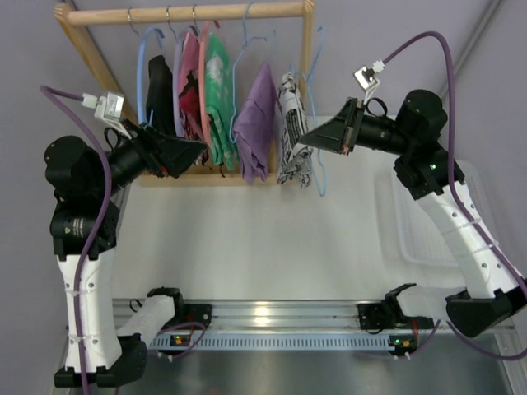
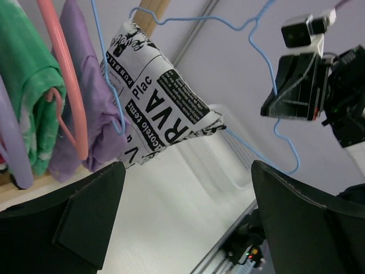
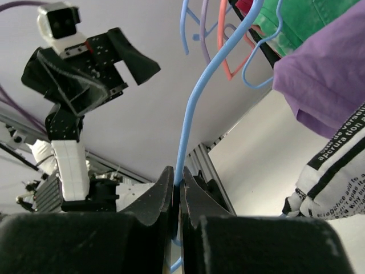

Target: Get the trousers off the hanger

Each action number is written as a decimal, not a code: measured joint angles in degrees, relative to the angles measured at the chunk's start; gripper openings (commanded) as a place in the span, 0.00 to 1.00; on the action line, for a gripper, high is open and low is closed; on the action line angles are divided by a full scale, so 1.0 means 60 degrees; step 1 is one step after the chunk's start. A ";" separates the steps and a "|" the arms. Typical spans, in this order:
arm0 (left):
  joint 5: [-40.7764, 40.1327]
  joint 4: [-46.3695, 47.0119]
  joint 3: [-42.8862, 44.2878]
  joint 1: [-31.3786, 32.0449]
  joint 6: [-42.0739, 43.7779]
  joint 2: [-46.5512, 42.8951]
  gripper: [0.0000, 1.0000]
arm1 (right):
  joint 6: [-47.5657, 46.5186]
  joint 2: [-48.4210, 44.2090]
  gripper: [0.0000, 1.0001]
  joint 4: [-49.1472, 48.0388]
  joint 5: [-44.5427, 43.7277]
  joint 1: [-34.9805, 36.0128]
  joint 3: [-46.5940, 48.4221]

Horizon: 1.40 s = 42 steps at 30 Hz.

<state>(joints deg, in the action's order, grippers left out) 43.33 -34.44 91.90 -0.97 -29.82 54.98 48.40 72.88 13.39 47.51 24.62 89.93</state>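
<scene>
1. Two claws are at work, and they differ. The right claw is pinched tight on the thin blue wire of the hanger. The left claw gapes wide with nothing in it and faces the trousers from a short way off.
2. The trousers hang folded over the hanger's lower wire at the right end of the rack, just beside the purple garment. I cannot tell whether the hook sits on the rail.
3. The step in hand looks to be the left claw's grasp. It should take the printed cloth alone, clear of the wire and of the purple garment. A firm right pinch would stop the hanger swinging. Drawing the cloth off along the wire seems safer than tugging it straight down, since so thin a wire may twist in the pinch.
4. A translucent tray lies on the surface under the right arm. Nothing shows in the part that is visible.
5. Farthest off, the wooden rack carries black, pink and green garments on hangers of their own.
</scene>
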 measured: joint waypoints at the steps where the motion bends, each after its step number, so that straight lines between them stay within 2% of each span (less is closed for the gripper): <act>1: 0.0117 0.0379 -0.0331 0.0000 -0.0423 -0.0011 0.99 | -0.0098 -0.0229 0.00 0.0015 -0.0033 0.0004 -0.0233; 5: 0.0182 0.1599 -0.0627 0.0175 -0.1774 0.0514 0.96 | -0.0543 -0.1140 0.00 0.0259 -0.0251 0.0004 -0.1202; 8: 0.0062 0.2167 -0.0164 0.0852 -0.2218 0.1293 0.94 | -0.0729 -0.1639 0.00 0.0477 -0.0448 0.0004 -0.1749; 17: -0.0969 0.2776 0.1220 0.4302 -0.2295 0.3228 0.87 | -0.0863 -0.2703 0.00 0.1078 -0.1016 0.0004 -0.2579; 21: -0.1341 0.2841 0.1621 0.5574 -0.2266 0.3978 0.86 | -0.0954 -0.3198 0.00 0.1235 -0.1526 0.0004 -0.2867; 23: -0.1461 0.2881 0.1778 0.5989 -0.2426 0.4317 0.81 | -0.0991 -0.3399 0.00 0.1279 -0.1741 0.0004 -0.2885; 32: -0.1956 0.3504 0.1938 0.6940 -0.3909 0.5785 0.64 | -0.1341 -0.3705 0.00 0.1290 -0.2058 0.0004 -0.3144; 34: -0.1956 0.3661 0.1938 0.7042 -0.4226 0.6022 0.56 | -0.1388 -0.3705 0.00 0.1293 -0.2160 0.0004 -0.3177; 42: -0.1880 0.4670 0.1927 0.7686 -0.5020 0.6258 0.49 | -0.1461 -0.3687 0.00 0.1275 -0.2422 0.0029 -0.3373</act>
<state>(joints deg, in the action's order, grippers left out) 32.05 -6.42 103.46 45.15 -59.94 92.53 39.64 50.76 21.04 32.97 24.80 69.69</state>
